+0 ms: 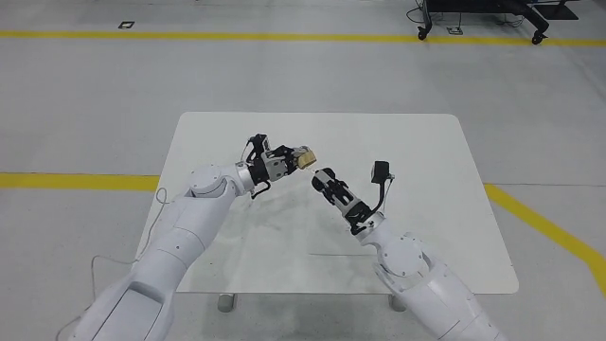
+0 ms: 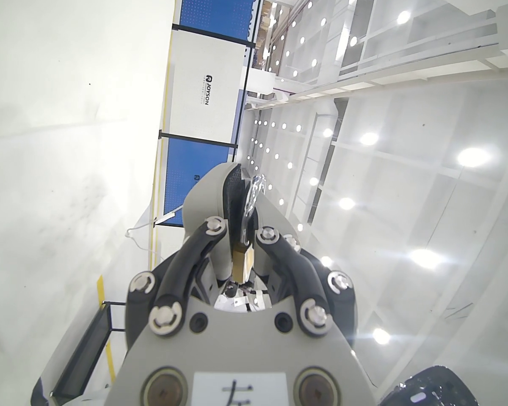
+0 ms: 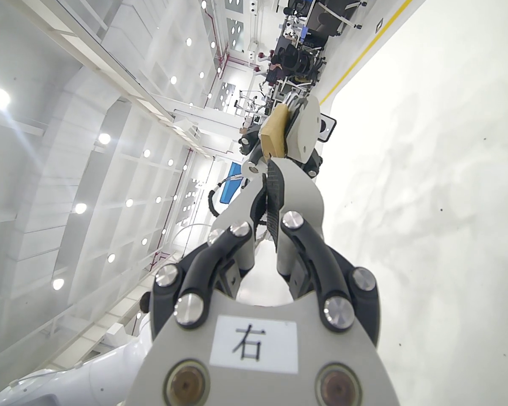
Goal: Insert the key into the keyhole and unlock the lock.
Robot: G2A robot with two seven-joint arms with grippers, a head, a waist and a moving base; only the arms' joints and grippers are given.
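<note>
A brass padlock [image 1: 306, 158] with a silver shackle [image 2: 254, 190] is held above the middle of the white table [image 1: 417, 142]. My left gripper [image 1: 299, 157] is shut on it, and the brass body [image 2: 242, 264] sticks out at the fingertips. My right gripper [image 1: 323, 178] is just to the right and nearer me, pointing at the lock. In the right wrist view its shut tips [image 3: 273, 166] meet the padlock's [image 3: 274, 137] lower end. The key is pinched between the pads and almost wholly hidden. One left finger [image 3: 307, 128] backs the lock.
Both grippers hover over the table's middle, with bare white tabletop [image 1: 237, 246] all around them. Yellow floor lines [image 1: 284, 36] run behind the table and along its sides. Dark carts [image 1: 492, 0] stand far back on the right.
</note>
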